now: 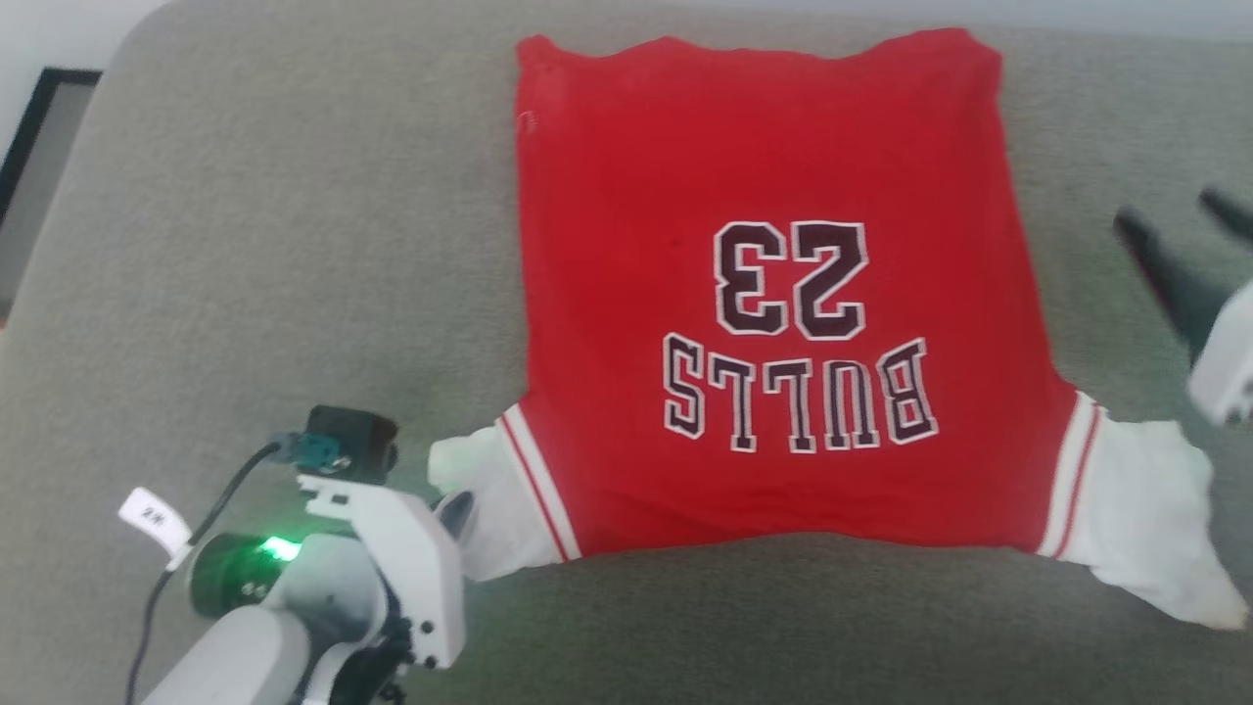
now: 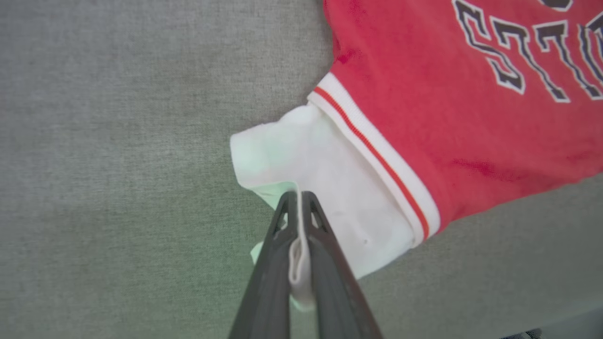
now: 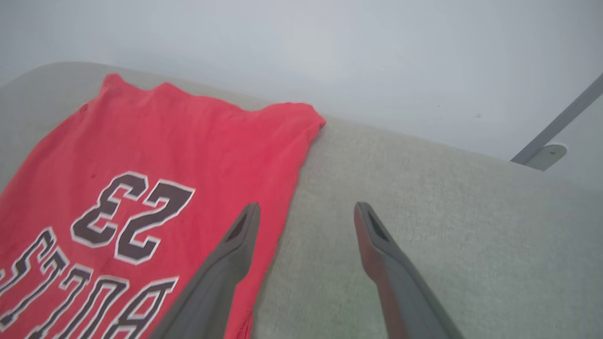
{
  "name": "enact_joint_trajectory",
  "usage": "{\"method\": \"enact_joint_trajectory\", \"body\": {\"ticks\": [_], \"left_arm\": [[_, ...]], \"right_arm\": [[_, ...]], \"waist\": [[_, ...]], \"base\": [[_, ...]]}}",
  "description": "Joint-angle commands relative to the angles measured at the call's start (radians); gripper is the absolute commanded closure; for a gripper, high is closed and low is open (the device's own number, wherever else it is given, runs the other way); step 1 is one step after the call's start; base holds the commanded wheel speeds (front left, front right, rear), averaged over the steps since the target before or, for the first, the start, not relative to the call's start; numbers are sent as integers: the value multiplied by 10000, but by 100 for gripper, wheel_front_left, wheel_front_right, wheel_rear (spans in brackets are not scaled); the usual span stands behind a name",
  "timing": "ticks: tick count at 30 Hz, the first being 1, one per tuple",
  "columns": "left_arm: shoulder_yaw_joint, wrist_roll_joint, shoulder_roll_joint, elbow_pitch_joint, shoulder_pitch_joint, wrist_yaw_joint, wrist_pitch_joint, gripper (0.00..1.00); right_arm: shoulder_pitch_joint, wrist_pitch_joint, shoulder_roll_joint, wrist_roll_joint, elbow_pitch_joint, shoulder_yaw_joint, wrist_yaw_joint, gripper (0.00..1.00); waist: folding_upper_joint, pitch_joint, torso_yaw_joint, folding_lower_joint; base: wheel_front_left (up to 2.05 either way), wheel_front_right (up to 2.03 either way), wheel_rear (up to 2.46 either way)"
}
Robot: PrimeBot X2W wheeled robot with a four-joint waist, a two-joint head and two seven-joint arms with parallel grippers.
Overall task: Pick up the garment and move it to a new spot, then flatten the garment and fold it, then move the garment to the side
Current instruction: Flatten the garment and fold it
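— Jersey (image 1: 626,294), where is it?
— Spread flat on the grey upholstered surface (image 1: 245,245), lettering facing up.
— What holds it?
— Left fingers (image 2: 271,263) are clenched on one white sleeve (image 2: 320,165). The right fingers (image 3: 400,278) are spread wide and empty, off to the jersey's side.

left gripper (image 2: 299,195): fingers (image 2: 268,263) pinched together on garment (image 2: 471,117) sleeve | right gripper (image 3: 306,214): fingers spread wide, holding nothing
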State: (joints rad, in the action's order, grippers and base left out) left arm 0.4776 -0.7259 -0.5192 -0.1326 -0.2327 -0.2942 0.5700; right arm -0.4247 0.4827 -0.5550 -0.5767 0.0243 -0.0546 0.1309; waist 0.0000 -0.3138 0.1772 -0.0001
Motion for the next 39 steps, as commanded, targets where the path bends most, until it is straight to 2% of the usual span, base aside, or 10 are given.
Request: {"method": "enact_joint_trajectory", "body": {"ticks": [1, 5, 9, 14, 15, 26, 32, 33, 34, 39], "left_arm": [[101, 110, 167, 98, -251, 102, -75, 100], [412, 187, 554, 410, -664, 357, -175, 100], [687, 207, 961, 766, -1053, 612, -282, 100], [1005, 165, 1414, 1204, -1434, 1007, -448, 100], [1005, 165, 1414, 1204, -1434, 1007, -448, 100], [1563, 66, 2255, 2219, -2026, 1696, -857, 100], [1703, 8, 2501, 2787, -2136, 1954, -1093, 100], [1690, 0, 2513, 2872, -2141, 1970, -1145, 100], [1669, -8, 2516, 2946, -2145, 1984, -1181, 100], [1472, -141, 2467, 3266, -2184, 2024, -1392, 100]], "right_arm": [[-545, -81, 328, 234, 315, 128, -4, 0], [-2136, -33, 695, 714, 1722, 25, -9, 0], [-3605, 127, 598, 1008, 3630, -177, -7, 0], [-5071, 483, 172, 1189, 5833, -342, -9, 0], [-5071, 483, 172, 1189, 5833, -342, -9, 0], [-6944, 1887, -456, 1154, 9390, -389, -9, 0], [-6601, 3510, -398, 1510, 11386, -653, -20, 0], [-6503, 3808, -308, 1537, 11600, -792, -20, 40], [-6425, 3888, -275, 1553, 11700, -866, -12, 100], [-6480, 3737, -440, 1592, 11242, -1283, -14, 100]], "waist": [[0, -183, 331, 1], [0, -408, 812, 1], [0, -625, 1402, 1], [0, -965, 2221, 1], [0, -965, 2221, 1], [0, -1739, 3682, 1], [0, -2034, 3978, 1], [0, -2063, 3977, 1], [0, -2091, 3965, 1], [0, -2011, 3693, 1]], "base": [[0, 0, 0], [0, 0, 0], [0, 0, 0], [0, 0, 0], [0, 0, 0], [0, 0, 0], [0, 0, 0], [0, 0, 0], [0, 0, 0], [0, 0, 0]]}}
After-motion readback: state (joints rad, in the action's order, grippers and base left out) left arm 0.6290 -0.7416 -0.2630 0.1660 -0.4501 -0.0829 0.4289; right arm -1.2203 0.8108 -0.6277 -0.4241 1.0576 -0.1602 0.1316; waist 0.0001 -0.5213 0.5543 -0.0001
